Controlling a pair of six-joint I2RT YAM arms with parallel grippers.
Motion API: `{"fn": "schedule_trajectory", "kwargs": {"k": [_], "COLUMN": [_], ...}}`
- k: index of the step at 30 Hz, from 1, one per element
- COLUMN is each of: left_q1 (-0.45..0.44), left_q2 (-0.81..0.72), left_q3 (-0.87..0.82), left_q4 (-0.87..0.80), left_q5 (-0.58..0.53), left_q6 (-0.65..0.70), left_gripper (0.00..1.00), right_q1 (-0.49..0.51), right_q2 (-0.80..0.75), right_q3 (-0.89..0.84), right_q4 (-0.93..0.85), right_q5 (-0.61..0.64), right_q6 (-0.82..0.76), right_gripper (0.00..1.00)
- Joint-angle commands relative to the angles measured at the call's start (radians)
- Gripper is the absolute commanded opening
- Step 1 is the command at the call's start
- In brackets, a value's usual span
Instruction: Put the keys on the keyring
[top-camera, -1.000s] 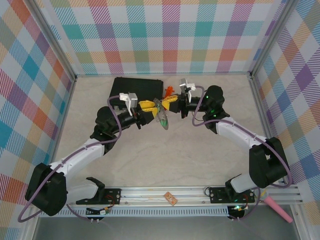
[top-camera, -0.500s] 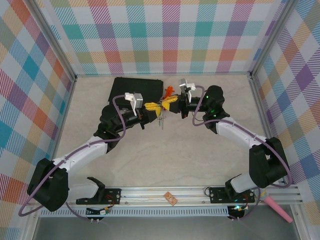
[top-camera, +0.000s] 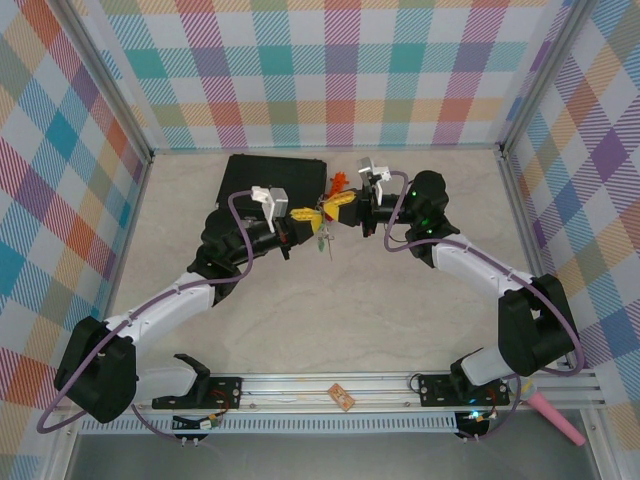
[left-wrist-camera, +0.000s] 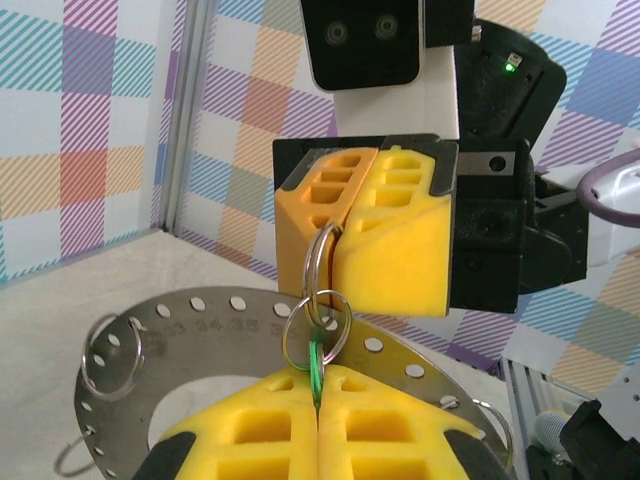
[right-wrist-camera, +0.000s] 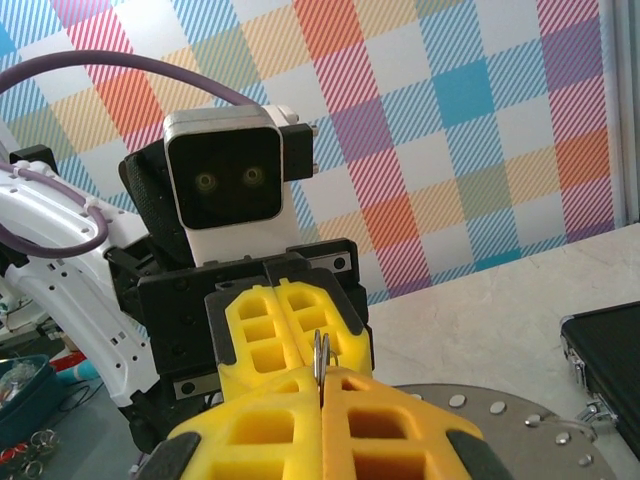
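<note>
Keyring (left-wrist-camera: 200, 338) nearer right tool (left-wrist-camera: 343, 228), near case (top-camera: 275, 178)

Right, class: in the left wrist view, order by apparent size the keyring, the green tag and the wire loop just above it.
Largest to smallest:
keyring
wire loop
green tag, though it is partly hidden, so unsure

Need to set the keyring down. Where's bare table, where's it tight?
Widest bare patch: the table between the left arm and right arm, up from the near rail. Also free: the strip along the left wall, and the far right corner. Crowded: mid-back, where the left gripper, right gripper, keyring, black case and orange pieces bunch.
</note>
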Motion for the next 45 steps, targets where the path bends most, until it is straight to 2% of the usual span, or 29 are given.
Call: {"fn": "schedule_trajectory", "kwargs": {"k": [1,12,16,19,23,33,45], "left_q1": [-0.014,-0.033,-0.033,-0.033,-0.026,0.016,0.084], "left_q2": [-0.009,0.013,-0.018,-0.050,-0.082,-0.108,0.043], "left_q3": [0.001,0.027,0.021,0.015,0.007,0.035,0.105], "left_q4": [-0.053,-0.128,-0.125,-0.135,-0.137,-0.157,0.023], "left_q5": [0.027,0.054,0.015,-0.032,-0.076,-0.087,0.089], "left_q6": [0.044,0.080,0.068,0.066,0.057,0.000,-0.251], "left_gripper": [0.00,0.01,0.23,0.27,0.27,0.29,0.31], "right_q1": [0.001,0.001,0.001,0.001,-0.002,-0.011,-0.011], "right_q2": [-0.037,-0.036,-0.037,-0.039,-0.037,-0.042,-0.034], "right_q3": [0.020,0.022,0.017,0.008,-0.004,-0.032,-0.061], "right_q4": [0.041,0.040,0.025,0.018,0.015,-0.026,-0.030], "right_q5": [0.025,0.030,0.026,0.033,0.034,0.025,0.013], "right_q6": [-0.022,-0.018,-0.028,-0.042,-0.047,-0.087,-0.106], "right_gripper": [0.00,0.00,0.00,0.00,0.00,0.00,0.00]}}
